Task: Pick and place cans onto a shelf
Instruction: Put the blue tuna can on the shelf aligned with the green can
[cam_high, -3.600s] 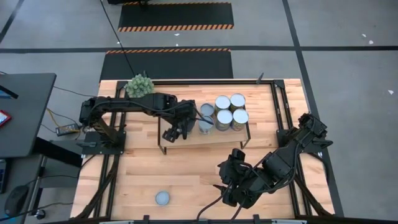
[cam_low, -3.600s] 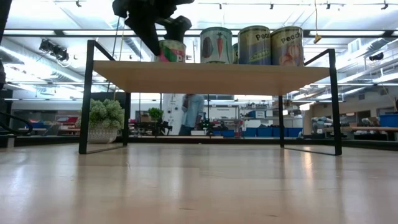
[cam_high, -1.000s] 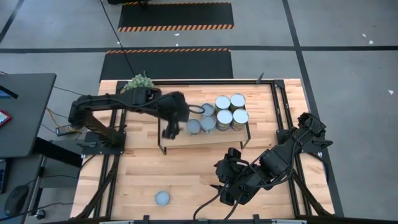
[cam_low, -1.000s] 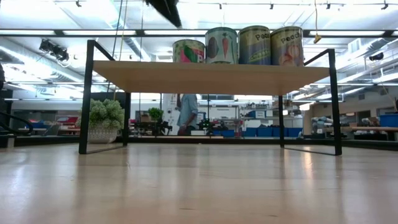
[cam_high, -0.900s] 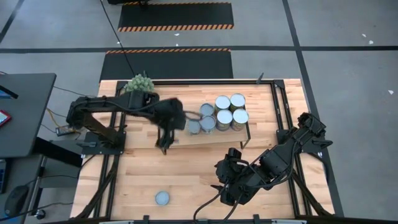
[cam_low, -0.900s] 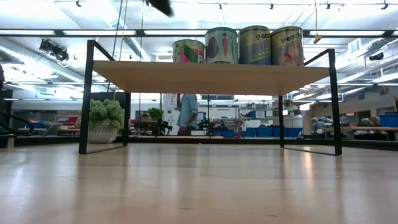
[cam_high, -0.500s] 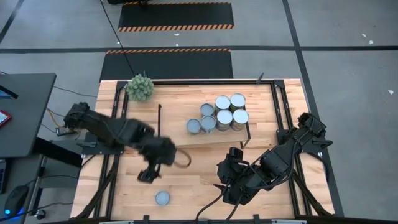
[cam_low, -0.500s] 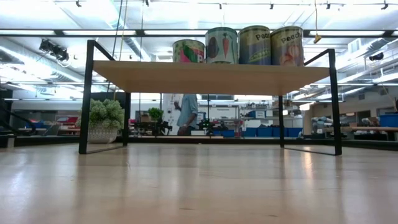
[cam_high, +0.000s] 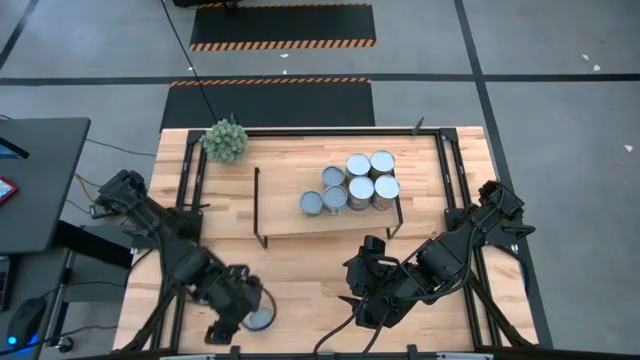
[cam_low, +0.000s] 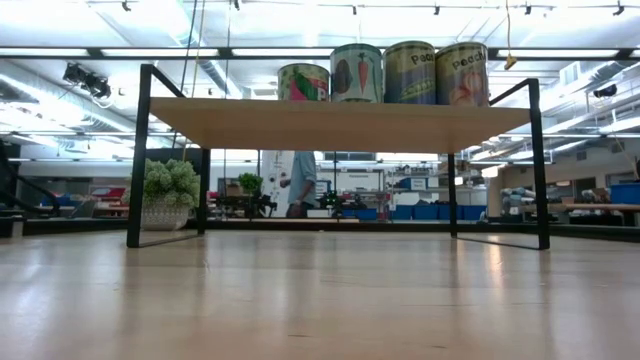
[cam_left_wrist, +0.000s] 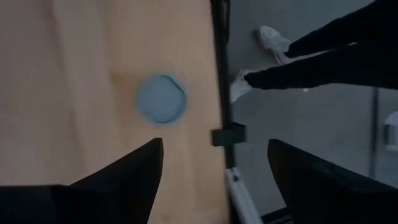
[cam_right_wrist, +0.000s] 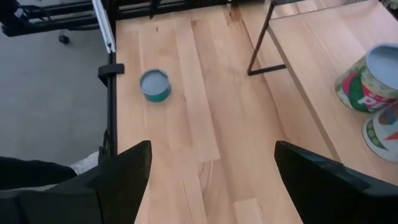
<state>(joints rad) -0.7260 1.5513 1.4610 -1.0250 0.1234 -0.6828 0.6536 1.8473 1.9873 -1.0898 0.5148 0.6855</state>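
Seven cans (cam_high: 355, 186) stood together on the right half of the shelf (cam_high: 283, 222), with silvery or pale blue-grey tops and picture labels (a carrot, peaches). One small can (cam_left_wrist: 161, 99) with a pale blue top stood on the table (cam_high: 300, 280), well in front of the shelf. The left gripper (cam_high: 238, 318) hung over it with fingers (cam_left_wrist: 134, 168) spread, holding nothing. The right gripper (cam_high: 358, 290) waited near the shelf, open and empty

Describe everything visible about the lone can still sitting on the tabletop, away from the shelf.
The lone can is a small cylinder with a pale blue-grey top and a teal-green side. It stands upright on the light wood table near its front edge, far from the shelf. The left gripper, fingers spread, hangs well above it without touching.
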